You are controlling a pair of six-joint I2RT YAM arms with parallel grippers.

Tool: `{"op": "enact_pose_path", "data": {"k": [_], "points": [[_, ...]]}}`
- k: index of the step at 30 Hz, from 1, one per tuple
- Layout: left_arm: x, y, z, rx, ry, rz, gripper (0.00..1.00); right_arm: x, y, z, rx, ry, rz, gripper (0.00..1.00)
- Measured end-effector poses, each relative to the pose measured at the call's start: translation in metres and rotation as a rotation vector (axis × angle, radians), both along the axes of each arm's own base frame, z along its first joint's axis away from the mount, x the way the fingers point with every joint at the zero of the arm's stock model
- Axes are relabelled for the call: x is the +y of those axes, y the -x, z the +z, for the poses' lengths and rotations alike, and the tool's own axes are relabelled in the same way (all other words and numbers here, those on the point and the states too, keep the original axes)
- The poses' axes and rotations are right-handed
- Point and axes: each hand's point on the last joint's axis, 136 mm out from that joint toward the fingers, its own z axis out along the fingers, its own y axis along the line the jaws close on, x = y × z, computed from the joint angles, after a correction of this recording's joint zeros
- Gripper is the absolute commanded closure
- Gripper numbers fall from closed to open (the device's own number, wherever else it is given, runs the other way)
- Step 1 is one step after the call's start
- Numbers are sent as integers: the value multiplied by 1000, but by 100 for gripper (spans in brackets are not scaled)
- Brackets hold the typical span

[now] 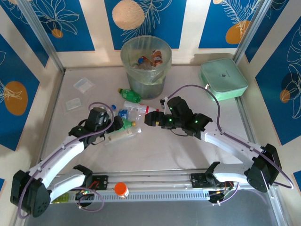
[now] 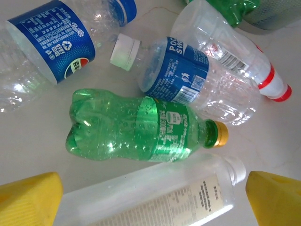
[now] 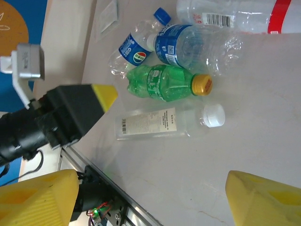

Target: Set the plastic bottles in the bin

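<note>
Both arms reach inward from the near table edge, forearms angled toward each other. The left gripper [image 1: 114, 125] sits low, nearer than the bin [image 1: 146, 66] and to its left, its yellow fingertips [image 2: 28, 197] spread wide. The right gripper [image 1: 149, 118] points leftward directly in front of the bin, jaws likewise wide apart.

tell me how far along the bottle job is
Done: a few plastic bottles lie inside the round grey-green bin. In hand: nothing; the left fingers hang open over the clear white-capped bottle, the right fingers open too. Left: that one, the green yellow-capped bottle and several more.
</note>
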Motion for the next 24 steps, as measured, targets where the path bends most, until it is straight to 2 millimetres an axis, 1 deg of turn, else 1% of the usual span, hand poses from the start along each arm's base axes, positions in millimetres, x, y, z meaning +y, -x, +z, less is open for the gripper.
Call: {"op": "enact_pose_path", "data": {"k": [6, 11, 15, 19, 21, 24], "points": [[-5, -11, -21, 45, -16, 1, 1, -15, 2, 1, -6, -28, -15, 17], [-9, -14, -36, 83, -26, -18, 1, -23, 5, 4, -11, -49, -14, 17], [-12, -8, -47, 114, -17, -38, 1, -26, 5, 8, -27, -54, -8, 16], [-14, 4, -59, 154, -5, -67, 1, -30, 7, 13, -49, -59, -3, 16], [-16, 7, -59, 158, 6, -86, 1, -32, 8, 16, -60, -63, 0, 16], [-22, 14, -54, 161, 42, -118, 1, -35, 9, 18, -67, -63, 4, 16]]}}
